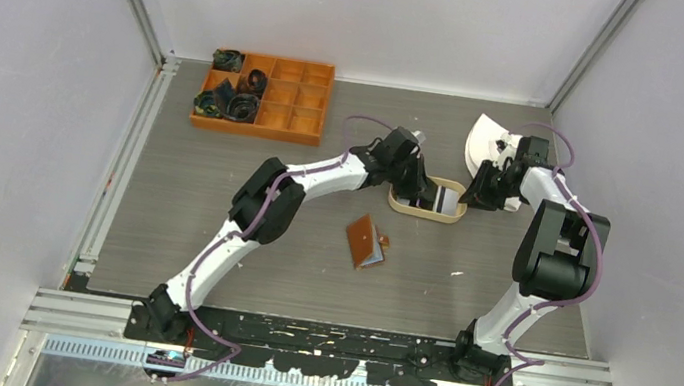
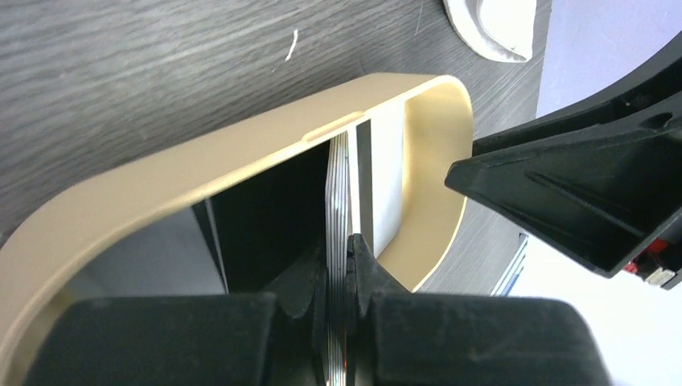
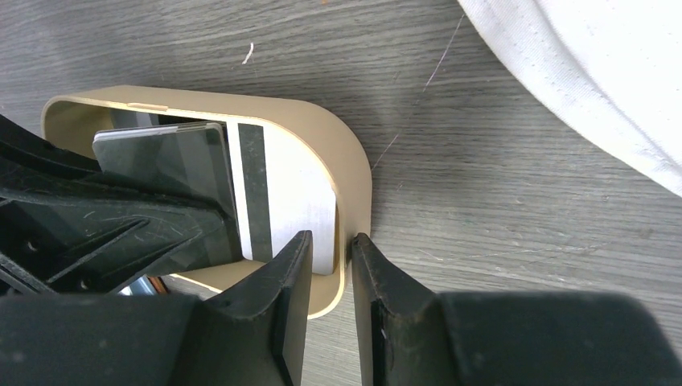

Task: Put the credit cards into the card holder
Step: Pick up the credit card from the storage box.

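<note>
Tabletop (image 1: 423, 305) grey wood-grain, white walls (image 1: 374, 6) around; card holder (image 1: 366, 242) lying mid-table.

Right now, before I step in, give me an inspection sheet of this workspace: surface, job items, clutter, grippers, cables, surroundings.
Surface: grey wood-grain table with a few white specks.
Job's things: credit cards are in the oval tray; brown card holder lies on the table, apart from the tray.
Clutter: orange compartment box with black items in its left cells; white object beyond the tray.
Grippers: left gripper is shut on the cards; right gripper is part open astride the tray's end wall.
Cables: purple cables run along both arms.
Surroundings: pale walls and metal rails.
</note>
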Robot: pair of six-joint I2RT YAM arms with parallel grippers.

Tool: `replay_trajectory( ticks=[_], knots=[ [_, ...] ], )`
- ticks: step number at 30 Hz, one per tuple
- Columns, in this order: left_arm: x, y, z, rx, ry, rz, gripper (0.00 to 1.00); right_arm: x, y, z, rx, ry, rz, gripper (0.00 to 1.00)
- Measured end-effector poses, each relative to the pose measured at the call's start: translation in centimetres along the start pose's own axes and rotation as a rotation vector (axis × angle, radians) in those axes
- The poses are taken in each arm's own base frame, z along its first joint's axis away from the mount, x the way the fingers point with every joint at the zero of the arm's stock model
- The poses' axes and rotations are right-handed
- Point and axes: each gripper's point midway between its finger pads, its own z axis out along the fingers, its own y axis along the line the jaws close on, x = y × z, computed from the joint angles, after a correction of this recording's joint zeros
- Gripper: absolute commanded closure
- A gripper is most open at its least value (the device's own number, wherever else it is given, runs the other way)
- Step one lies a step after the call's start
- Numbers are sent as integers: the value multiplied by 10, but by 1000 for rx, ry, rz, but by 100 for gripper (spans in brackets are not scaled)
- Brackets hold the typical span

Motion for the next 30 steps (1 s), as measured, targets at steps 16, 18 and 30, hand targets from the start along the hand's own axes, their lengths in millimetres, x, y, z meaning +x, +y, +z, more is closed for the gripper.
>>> replay_trajectory(
  ticks=[16, 18, 30],
  knots=[
    [-18, 1, -23, 104, -31, -70, 82, 1, 11, -1, -61, 7, -2, 67],
    [-19, -1, -24, 113, -32, -73, 81, 1, 11, -1, -64, 8, -2, 67],
    [-17, -1, -25, 107, -20, -90, 77, 1, 12, -1, -67, 8, -3, 67]
  ],
)
